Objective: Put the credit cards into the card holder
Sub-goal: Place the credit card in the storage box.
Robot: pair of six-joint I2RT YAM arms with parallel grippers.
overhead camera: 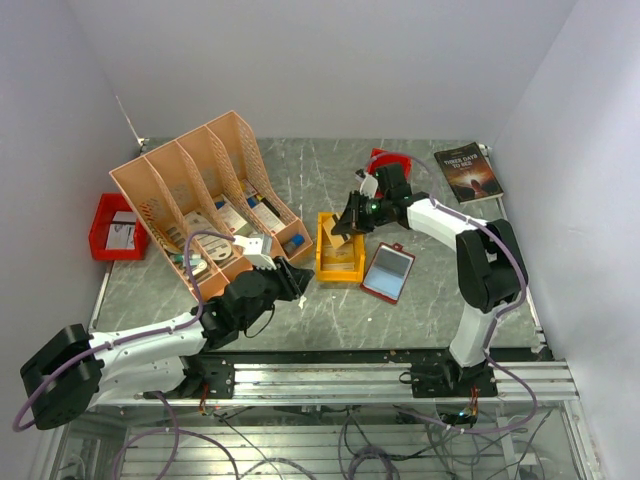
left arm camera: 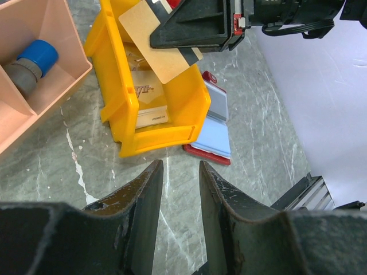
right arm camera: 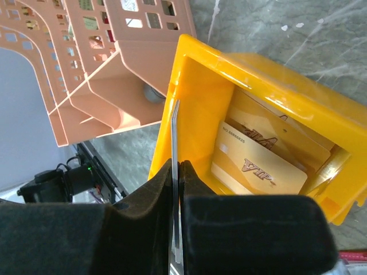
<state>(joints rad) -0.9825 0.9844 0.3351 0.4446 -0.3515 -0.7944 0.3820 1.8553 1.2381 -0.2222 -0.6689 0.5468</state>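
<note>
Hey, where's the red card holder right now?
In the top view the flat red folding card holder lies open on the grey marble table, just right of the yellow plastic bin.

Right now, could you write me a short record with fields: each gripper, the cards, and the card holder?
right gripper: shut on a tan plastic card with a dark stripe, held over the yellow plastic bin
left gripper: open, empty, low over the grey marble table near the bin
other cards: gold VIP cards lie inside the bin
card holder: flat red wallet with clear pockets, lying open on the table beside the bin
step: held card not yet in the wallet
</note>
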